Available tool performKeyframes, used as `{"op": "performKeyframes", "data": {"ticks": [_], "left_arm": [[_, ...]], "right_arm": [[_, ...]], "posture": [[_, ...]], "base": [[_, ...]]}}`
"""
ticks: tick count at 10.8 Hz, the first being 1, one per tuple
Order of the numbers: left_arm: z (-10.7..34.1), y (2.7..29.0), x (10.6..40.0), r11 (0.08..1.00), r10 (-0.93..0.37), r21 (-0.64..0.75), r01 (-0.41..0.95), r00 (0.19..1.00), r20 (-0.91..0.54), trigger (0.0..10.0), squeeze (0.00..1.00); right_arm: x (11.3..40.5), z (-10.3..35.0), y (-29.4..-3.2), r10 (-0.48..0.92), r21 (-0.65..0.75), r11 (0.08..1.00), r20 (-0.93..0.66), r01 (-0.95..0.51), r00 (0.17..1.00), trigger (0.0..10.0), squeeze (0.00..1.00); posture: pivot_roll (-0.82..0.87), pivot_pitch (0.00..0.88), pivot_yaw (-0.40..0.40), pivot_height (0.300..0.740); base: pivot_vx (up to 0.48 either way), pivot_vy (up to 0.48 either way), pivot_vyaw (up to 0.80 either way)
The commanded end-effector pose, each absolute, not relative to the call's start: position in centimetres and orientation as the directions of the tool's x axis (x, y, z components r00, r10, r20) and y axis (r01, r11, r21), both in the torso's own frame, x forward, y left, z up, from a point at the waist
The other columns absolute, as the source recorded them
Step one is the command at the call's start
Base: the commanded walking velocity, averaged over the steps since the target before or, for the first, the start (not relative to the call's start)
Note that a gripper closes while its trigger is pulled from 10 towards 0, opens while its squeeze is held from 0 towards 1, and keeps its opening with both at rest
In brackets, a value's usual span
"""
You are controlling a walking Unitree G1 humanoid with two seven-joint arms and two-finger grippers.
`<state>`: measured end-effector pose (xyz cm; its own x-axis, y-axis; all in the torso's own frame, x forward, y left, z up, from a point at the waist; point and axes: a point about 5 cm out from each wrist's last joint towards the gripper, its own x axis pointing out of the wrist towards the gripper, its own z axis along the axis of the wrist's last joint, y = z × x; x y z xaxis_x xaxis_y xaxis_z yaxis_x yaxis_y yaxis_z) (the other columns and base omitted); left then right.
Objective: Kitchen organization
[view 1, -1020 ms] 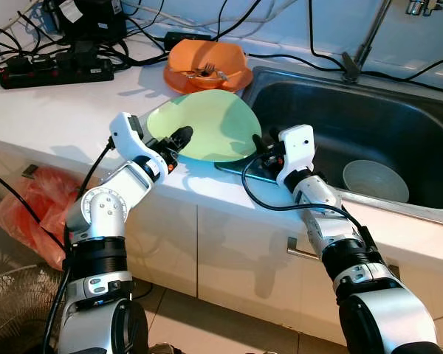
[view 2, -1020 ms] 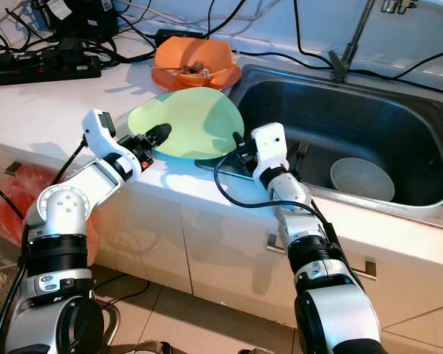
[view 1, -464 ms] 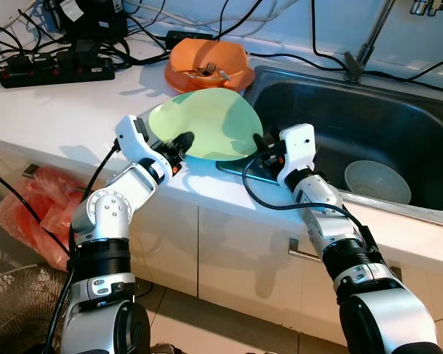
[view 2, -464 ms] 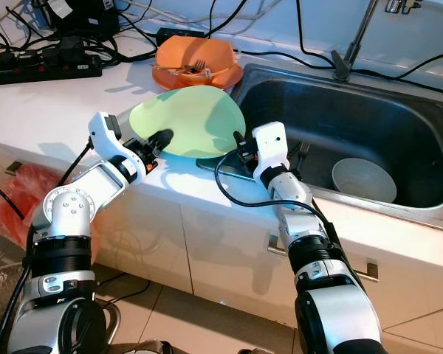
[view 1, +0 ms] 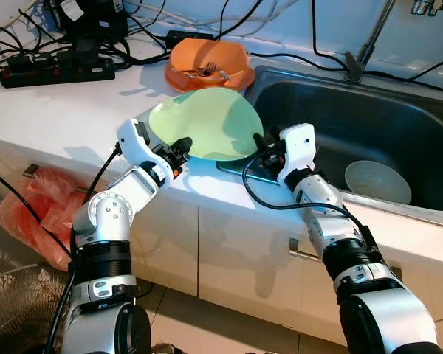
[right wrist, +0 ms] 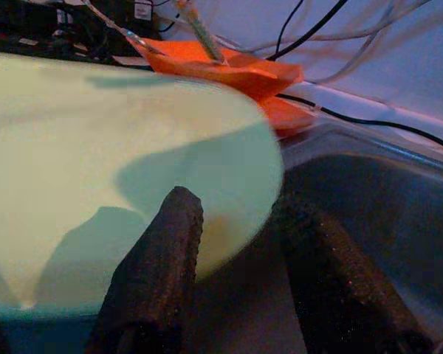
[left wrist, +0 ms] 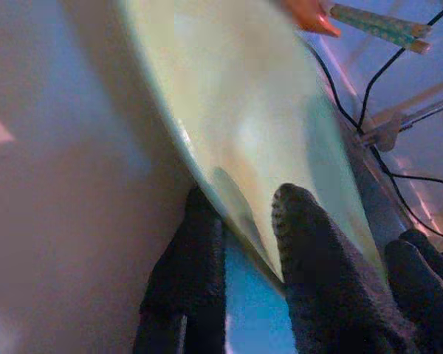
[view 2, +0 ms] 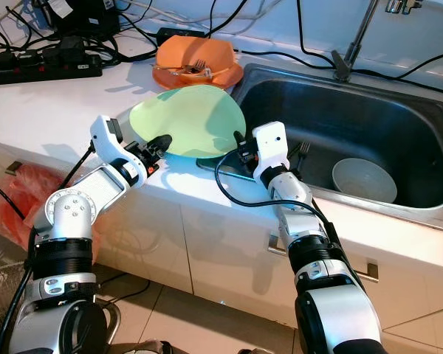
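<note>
The plate (view 1: 203, 123) lies on the counter (view 1: 74, 110) just left of the sink (view 1: 369, 125), its right edge at the sink's rim. Behind the plate sits a dish (view 1: 208, 66) with a fork (view 1: 207, 70) in it. Further left of the plate, at the back of the counter, is a power strip (view 1: 55, 72). A bowl (view 1: 377, 181) rests in the sink, right of the plate. Below the counter, left of the plate, a bag (view 1: 29, 210) hangs from a cabinet handle.

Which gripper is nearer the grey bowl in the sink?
Right. The right gripper is at the sink-side edge of the green plate, beside the basin holding the grey bowl; the left gripper grips the plate's left edge.
</note>
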<state>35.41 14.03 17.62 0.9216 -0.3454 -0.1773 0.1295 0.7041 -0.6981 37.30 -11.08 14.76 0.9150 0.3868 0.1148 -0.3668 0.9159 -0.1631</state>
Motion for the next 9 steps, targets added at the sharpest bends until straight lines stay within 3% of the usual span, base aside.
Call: {"op": "performKeyframes", "data": {"ticks": [1, 5, 6, 7, 9], "left_arm": [[16.2, 13.4, 35.0, 0.717, -0.363, -0.69, 0.104, 0.9, -0.242, 0.0, 0.0], [16.2, 13.2, 34.9, 0.715, -0.367, -0.691, 0.106, 0.898, -0.242, 0.0, 0.0], [16.2, 13.2, 34.9, 0.715, -0.368, -0.691, 0.105, 0.897, -0.244, 3.4, 0.0], [16.1, 13.1, 34.8, 0.715, -0.371, -0.691, 0.106, 0.895, -0.247, 10.0, 0.0], [15.9, 12.3, 34.6, 0.704, -0.395, -0.701, 0.116, 0.884, -0.251, 10.0, 0.0]], "right_arm": [[36.8, 13.0, -11.0, 0.392, -0.148, 0.912, 0.04, -0.383, 0.919, 10.0, 0.0], [36.8, 13.0, -11.1, 0.388, -0.148, 0.914, 0.042, -0.379, 0.921, 10.0, 0.0], [36.9, 13.1, -11.4, 0.373, -0.151, 0.92, 0.044, -0.363, 0.927, 10.0, 0.0], [37.0, 13.2, -11.9, 0.346, -0.154, 0.929, 0.047, -0.336, 0.937, 10.0, 0.0], [37.4, 13.6, -13.4, 0.255, -0.149, 0.958, 0.061, -0.244, 0.965, 10.0, 0.0]], "posture": [[0.07, 0.067, -0.03, 0.74], [0.07, 0.064, -0.031, 0.74], [0.07, 0.067, -0.032, 0.74], [0.07, 0.067, -0.033, 0.74], [0.07, 0.067, -0.033, 0.74]], "base": [[0.0, 0.0, 0.0], [0.0, 0.0, 0.0], [0.0, 0.0, 0.0], [0.0, 0.0, 0.0], [0.0, 0.0, 0.0]]}}
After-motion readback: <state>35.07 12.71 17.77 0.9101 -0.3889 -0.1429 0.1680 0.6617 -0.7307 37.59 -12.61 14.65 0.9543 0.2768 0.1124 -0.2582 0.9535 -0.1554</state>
